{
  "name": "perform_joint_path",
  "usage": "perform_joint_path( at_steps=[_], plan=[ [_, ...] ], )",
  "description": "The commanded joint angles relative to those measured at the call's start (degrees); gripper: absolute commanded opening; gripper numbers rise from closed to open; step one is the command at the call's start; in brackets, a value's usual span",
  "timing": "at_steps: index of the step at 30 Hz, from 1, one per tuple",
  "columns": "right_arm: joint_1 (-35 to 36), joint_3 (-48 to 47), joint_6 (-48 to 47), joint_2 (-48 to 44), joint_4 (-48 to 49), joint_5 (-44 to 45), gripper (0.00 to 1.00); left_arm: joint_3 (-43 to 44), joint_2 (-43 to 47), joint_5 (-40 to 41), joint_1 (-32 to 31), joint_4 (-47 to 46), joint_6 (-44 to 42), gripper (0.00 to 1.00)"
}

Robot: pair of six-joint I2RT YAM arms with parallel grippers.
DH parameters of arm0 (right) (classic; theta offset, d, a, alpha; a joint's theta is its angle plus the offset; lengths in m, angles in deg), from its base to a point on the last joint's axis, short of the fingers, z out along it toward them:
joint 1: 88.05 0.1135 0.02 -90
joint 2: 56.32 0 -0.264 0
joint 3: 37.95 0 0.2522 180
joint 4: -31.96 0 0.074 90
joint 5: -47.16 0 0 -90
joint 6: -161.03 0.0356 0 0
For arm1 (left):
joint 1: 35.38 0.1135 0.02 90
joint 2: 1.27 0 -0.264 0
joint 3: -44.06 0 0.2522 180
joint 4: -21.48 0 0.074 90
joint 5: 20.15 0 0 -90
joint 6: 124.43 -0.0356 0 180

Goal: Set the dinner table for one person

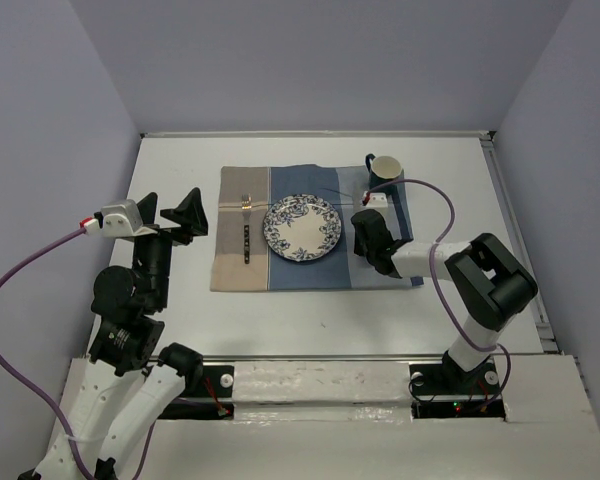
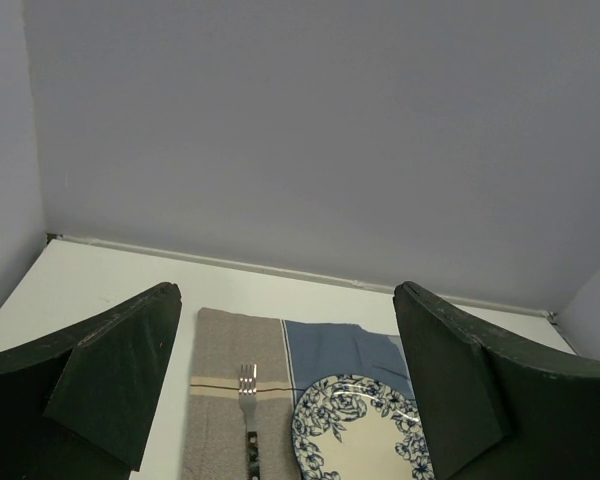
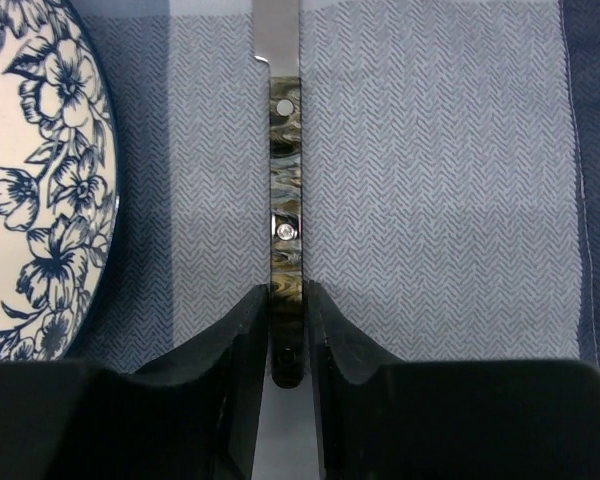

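The white dinner table carries a blue-and-tan striped placemat. On the mat lie a blue floral plate and a fork to its left. A dark blue mug stands at the mat's far right corner. My right gripper is down on the mat right of the plate. In the right wrist view it is opening around the marbled handle of a knife that lies flat on the cloth. My left gripper is open and empty, raised left of the mat.
The left wrist view shows the fork, the plate and the mat between its wide-open fingers. Grey walls enclose the table on three sides. A purple cable loops over the right arm.
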Motion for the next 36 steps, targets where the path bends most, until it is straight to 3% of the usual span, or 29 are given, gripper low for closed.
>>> perform_joint_path(
  at_steps=[1,4,11,16,23,27,31,36],
  plan=[
    [-0.5,-2.2,1.2,-0.3,-2.3,2.0,0.32,-0.2,-0.5,-0.5,0.4,-3.5,0.0,0.99],
    [-0.5,-2.6,1.4,-1.5,-3.3,2.0,0.45,-0.2,-0.5,-0.2,0.5,-3.5,0.0,0.99],
    [-0.5,-3.4,1.1,-8.8,-7.1,-1.7,0.49,-0.2,-0.5,-0.2,0.4,-3.5,0.0,0.99],
    [-0.5,-4.1,-0.7,-18.5,-8.9,-4.0,0.69,-0.2,-0.4,-0.2,0.4,-3.5,0.2,0.99],
    [-0.5,-2.7,-4.2,-42.0,-7.8,-7.7,0.9,-0.5,-0.3,-2.6,0.4,-4.2,0.1,0.99],
    [-0.5,-0.1,-4.6,-55.7,-2.1,-10.1,1.0,-0.9,0.2,-4.6,0.5,-5.1,-0.2,0.99],
    [-0.5,3.9,-5.2,-63.9,3.3,-6.8,1.0,-1.6,2.0,-6.6,0.5,-6.4,-1.5,0.99],
    [-0.5,2.4,-8.9,-67.1,0.2,1.9,1.0,-1.6,3.0,-7.0,0.5,-6.7,-2.0,0.99]
  ],
)
